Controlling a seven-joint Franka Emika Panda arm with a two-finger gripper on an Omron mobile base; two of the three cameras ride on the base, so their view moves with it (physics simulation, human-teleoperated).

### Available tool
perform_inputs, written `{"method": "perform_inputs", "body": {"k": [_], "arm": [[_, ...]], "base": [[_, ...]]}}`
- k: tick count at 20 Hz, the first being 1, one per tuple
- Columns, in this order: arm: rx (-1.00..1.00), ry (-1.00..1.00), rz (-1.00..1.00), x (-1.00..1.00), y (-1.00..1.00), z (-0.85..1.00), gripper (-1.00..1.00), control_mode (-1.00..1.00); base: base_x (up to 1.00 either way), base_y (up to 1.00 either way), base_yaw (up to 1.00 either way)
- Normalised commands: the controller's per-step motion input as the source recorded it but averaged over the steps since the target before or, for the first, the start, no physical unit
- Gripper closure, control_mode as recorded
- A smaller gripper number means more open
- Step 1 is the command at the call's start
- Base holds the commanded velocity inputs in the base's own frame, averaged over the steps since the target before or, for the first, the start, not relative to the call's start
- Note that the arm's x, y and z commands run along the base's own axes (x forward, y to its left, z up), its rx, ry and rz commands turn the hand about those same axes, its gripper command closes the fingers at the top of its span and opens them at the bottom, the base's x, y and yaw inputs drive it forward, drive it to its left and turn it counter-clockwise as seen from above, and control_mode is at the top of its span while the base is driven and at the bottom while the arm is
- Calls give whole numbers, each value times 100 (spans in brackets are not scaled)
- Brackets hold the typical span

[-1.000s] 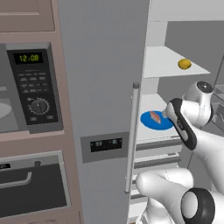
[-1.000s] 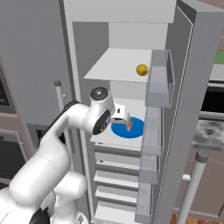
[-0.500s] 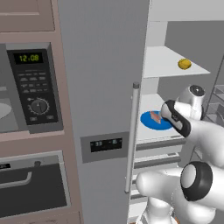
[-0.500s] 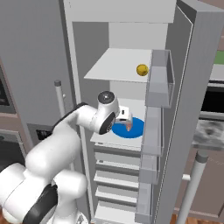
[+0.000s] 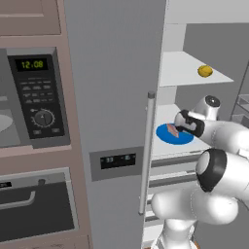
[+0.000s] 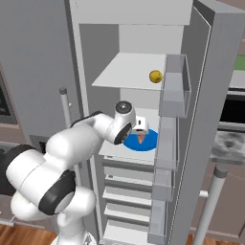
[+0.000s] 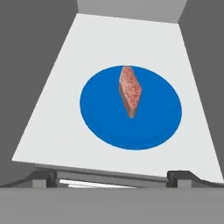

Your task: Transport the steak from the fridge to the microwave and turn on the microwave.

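The gripper holds its jaws wide apart with nothing between them, just in front of the white shelf edge inside the fridge. The steak, a mottled pinkish-red wedge, lies on the smooth round blue plate. Bare white shelf surrounds the plate on all sides.

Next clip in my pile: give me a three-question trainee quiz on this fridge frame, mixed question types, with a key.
1. True or false: the steak lies on the blue plate.
2. Multiple choice: the small yellow item sits on A) the shelf above the plate, B) the plate's shelf, C) the door rack.
3. Fill in: the hand has its fingers spread ____ and holds nothing.

Key: 1 true; 2 A; 3 open.
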Motion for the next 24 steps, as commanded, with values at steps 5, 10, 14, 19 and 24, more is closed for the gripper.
{"method": "perform_inputs", "body": {"k": [5, 10, 14, 19, 24], "arm": [[0, 4, 0, 42, -5, -21, -100, -100], [0, 6, 0, 38, -8, -22, -100, -100], [0, 2, 0, 31, -13, -23, -100, -100], [0, 0, 1, 21, -8, -26, -100, -100], [0, 0, 0, 19, -1, -29, -100, -100]], "base": [[0, 0, 0], [0, 0, 0], [0, 0, 0], [0, 0, 0], [0, 0, 0]]}}
